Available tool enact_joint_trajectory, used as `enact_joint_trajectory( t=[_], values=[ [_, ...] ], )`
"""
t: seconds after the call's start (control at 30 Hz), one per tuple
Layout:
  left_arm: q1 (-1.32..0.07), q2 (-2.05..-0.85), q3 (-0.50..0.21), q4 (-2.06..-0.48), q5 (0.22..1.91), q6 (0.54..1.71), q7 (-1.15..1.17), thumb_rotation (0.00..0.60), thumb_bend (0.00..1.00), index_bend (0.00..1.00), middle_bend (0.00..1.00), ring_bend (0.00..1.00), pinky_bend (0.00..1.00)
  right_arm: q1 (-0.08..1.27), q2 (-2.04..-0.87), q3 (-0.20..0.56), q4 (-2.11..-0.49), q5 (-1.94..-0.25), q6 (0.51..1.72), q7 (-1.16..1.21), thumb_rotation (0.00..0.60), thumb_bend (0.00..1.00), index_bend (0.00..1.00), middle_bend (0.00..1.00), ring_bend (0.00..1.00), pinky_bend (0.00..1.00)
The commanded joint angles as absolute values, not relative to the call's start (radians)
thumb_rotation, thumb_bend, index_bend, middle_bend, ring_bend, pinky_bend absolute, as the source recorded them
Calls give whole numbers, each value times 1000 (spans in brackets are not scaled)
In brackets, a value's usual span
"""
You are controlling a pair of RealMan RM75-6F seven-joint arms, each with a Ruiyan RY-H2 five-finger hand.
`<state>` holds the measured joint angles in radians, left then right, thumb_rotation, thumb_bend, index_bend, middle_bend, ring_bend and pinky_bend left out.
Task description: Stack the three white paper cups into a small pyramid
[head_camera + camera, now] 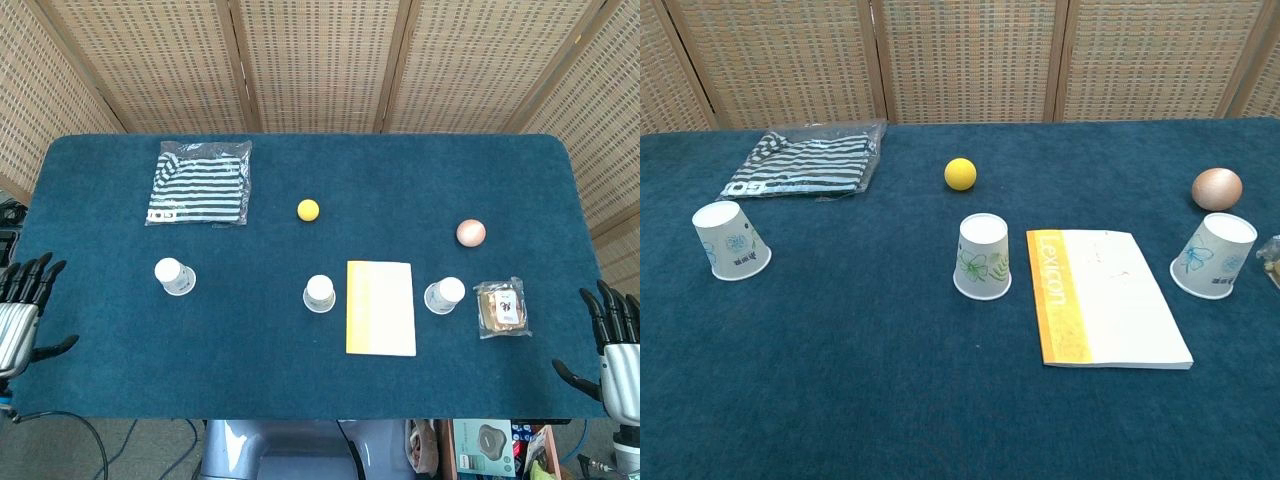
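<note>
Three white paper cups stand upside down and apart on the blue table (pixel 300 390). The left cup (pixel 174 276) (pixel 731 241) has a blue print. Green leaves mark the middle cup (pixel 319 293) (pixel 983 257). At the right stands the third cup (pixel 445 295) (pixel 1215 256), also with a blue print. My left hand (pixel 22 312) hangs open off the table's left edge, far from the left cup. Off the right edge, my right hand (pixel 612 340) is open with fingers spread, holding nothing. Neither hand shows in the chest view.
A yellow-and-white booklet (pixel 380 306) (pixel 1105 297) lies between the middle and right cups. Behind are a yellow ball (pixel 308 209), a brownish ball (pixel 471 232) and a bagged striped cloth (pixel 200 182). A wrapped snack (pixel 502 308) sits right of the right cup.
</note>
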<state>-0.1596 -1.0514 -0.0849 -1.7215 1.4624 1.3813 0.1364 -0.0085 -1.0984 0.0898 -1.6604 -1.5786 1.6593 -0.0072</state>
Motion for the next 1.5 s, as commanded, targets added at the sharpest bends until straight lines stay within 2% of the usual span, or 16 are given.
enact_joint_trajectory(
  t=[0.03,0.13,0.2,0.3,0.47,0.53,0.77,0.97,1.13,1.5],
  values=[
    [-304,-1108,-146,-1668,1358,1172,161,600,142,0,0,0,78,-7,-1095,94,-1658,-1570,1654,4,600,74,0,0,0,0],
    [-390,-1163,-174,-1619,1246,1046,249,600,141,0,1,5,119,-6,-1089,102,-1656,-1551,1648,22,600,74,0,0,0,0],
    [-446,-1221,-194,-1569,1183,985,285,600,141,10,42,54,159,-5,-1085,107,-1652,-1537,1642,35,600,74,0,0,0,0],
    [-477,-1264,-199,-1524,1162,960,293,600,142,71,139,152,229,-4,-1083,108,-1649,-1530,1636,42,600,74,0,0,0,0],
    [-543,-1350,-212,-1433,1105,916,330,600,141,142,212,212,271,3,-1082,112,-1640,-1508,1612,53,600,74,0,0,0,0],
    [-555,-1367,-212,-1417,1103,912,330,600,141,181,256,248,294,5,-1082,113,-1640,-1508,1611,51,600,74,0,0,0,0],
    [-587,-1418,-199,-1377,1074,916,375,600,142,255,318,297,354,5,-1084,114,-1640,-1504,1609,48,600,74,0,0,0,0],
    [-601,-1446,-197,-1361,1026,933,419,600,141,337,431,376,417,5,-1082,115,-1640,-1498,1606,52,600,74,0,0,0,0],
    [-607,-1448,-195,-1358,1005,938,422,600,178,381,480,413,442,5,-1080,116,-1639,-1495,1603,59,600,74,0,0,0,0],
    [-615,-1395,-202,-1463,1070,970,357,600,186,400,495,427,450,5,-1079,115,-1641,-1496,1603,61,600,74,0,0,0,0]
  ],
)
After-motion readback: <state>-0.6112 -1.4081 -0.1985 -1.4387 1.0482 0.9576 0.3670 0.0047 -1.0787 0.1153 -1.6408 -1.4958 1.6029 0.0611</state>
